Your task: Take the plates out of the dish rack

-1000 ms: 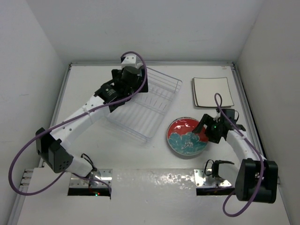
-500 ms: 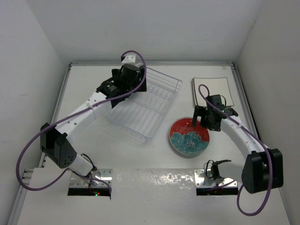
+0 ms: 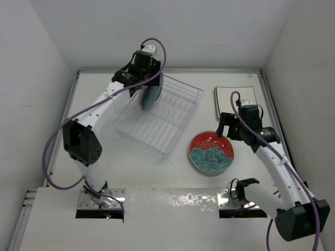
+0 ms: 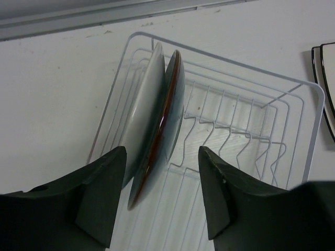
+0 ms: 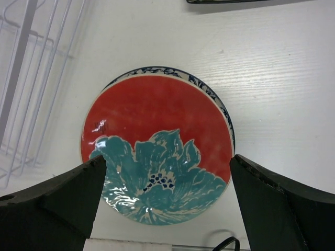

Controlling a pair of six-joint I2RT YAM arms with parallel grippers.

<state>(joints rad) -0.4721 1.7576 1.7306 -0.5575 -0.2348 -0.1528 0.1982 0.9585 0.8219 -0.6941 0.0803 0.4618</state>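
The white wire dish rack [image 3: 170, 117] lies left of centre. Two round plates [image 3: 149, 98] stand on edge at its far-left end. In the left wrist view they are a pale one [image 4: 142, 117] and one with a red-brown rim [image 4: 163, 130]. My left gripper [image 3: 145, 83] hangs open just above them, its fingers [image 4: 99, 193] either side of their near edges, touching neither. The red-and-teal floral plate [image 3: 211, 152] lies on top of another plate, whose blue patterned edge shows along its far rim [image 5: 157, 69]. My right gripper [image 3: 224, 128] is open and empty above it. The square cream plates [image 3: 237, 102] lie stacked at the far right.
White walls close in the table on the left, back and right. The rack [image 4: 246, 130] is bare wire to the right of the two plates. A corner of the square plates [image 4: 327, 78] shows beyond the rack. Metal base plates [image 3: 238, 198] sit at the near edge.
My left arm has swung toward the rack's far-left end, uncovering the two standing plates. My right gripper has drawn back and up from the red-and-teal plate, which stays put.
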